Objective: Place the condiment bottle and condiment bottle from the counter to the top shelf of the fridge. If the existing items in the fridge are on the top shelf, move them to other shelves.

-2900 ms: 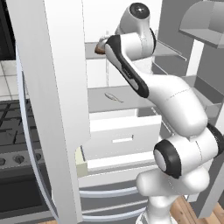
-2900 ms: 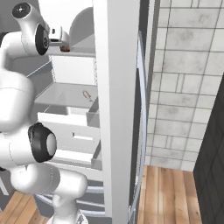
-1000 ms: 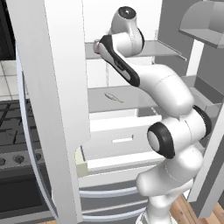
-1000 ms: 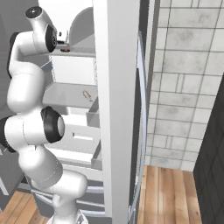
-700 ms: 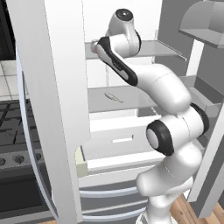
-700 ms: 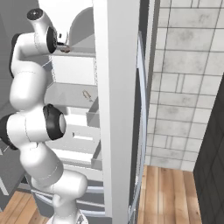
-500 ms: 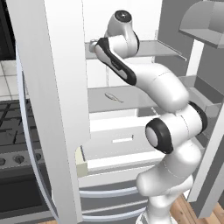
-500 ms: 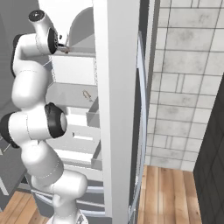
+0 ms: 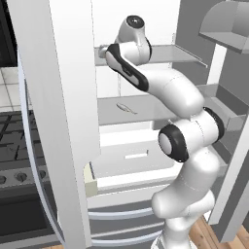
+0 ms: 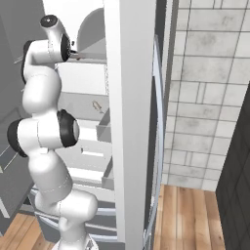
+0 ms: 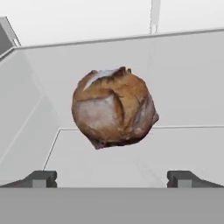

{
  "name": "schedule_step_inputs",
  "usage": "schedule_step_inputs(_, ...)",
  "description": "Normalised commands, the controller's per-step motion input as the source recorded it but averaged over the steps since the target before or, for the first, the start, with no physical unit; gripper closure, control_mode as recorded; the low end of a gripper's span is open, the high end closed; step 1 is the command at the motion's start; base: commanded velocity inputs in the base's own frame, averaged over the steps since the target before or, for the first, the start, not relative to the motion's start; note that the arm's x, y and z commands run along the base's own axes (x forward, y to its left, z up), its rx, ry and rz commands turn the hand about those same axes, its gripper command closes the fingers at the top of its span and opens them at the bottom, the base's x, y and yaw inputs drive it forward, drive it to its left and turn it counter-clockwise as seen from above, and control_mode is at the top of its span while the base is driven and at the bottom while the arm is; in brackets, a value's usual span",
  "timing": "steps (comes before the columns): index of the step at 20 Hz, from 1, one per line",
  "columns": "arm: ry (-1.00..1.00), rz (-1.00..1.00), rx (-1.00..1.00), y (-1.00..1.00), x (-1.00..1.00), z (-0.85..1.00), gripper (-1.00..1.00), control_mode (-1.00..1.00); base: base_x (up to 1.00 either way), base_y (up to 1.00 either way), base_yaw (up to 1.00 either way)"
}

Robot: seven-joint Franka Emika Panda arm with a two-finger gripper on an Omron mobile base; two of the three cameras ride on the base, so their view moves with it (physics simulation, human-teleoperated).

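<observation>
- The gripper (image 11: 112, 178) is spread wide and holds nothing; both dark fingertips (image 11: 40, 178) rise at the bottom of the hand view with bare shelf between them.
- Straight ahead of it, centred on the gap between the fingertips, sits a round brown bread loaf (image 11: 114, 108), well short of being between them.
- The loaf rests on the top shelf (image 11: 183, 148) of the fridge (image 9: 53, 97), and the shelf's back wall lies beyond it as seen from the gripper.
- The loaf is roughly ball-shaped, a little wider than tall across the gripper's opening, so I judge it has no long axis to line up with; a straight advance should bring the fingers to either side of it.
- It looks nearly as wide as the open gap, so the fit may be tight and a finger could nudge the loaf toward the back wall.
- In the left base view the arm reaches up to the top shelf (image 9: 175, 52), with the hand at the shelf's front edge.
- A small object (image 9: 127, 108) lies on the shelf below the gripper; too small to identify.
- By my reading, this is the clearing step: the loaf occupies the top shelf and has to go to another shelf first.
- Where the condiment bottles are cannot be told from these views, so that part is not yet begun.
</observation>
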Motion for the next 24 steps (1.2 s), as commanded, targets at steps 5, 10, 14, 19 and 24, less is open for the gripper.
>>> schedule_step_inputs(5,0.0,0.0,0.0,0.04,0.4,0.0,-1.0,-1.0,0.0,0.0,0.0)
schedule_step_inputs(10,0.0,0.0,0.0,0.07,0.37,0.0,-1.0,-1.0,0.0,0.0,0.0)
schedule_step_inputs(14,0.0,0.0,0.0,0.03,0.35,0.0,-1.0,-1.0,0.0,0.0,0.0)
schedule_step_inputs(19,0.0,0.0,0.0,0.0,0.3,-0.08,-1.0,-1.0,0.0,0.0,0.0)
schedule_step_inputs(24,0.0,0.0,0.0,0.0,0.13,-0.15,1.0,-1.0,0.0,0.0,0.0)
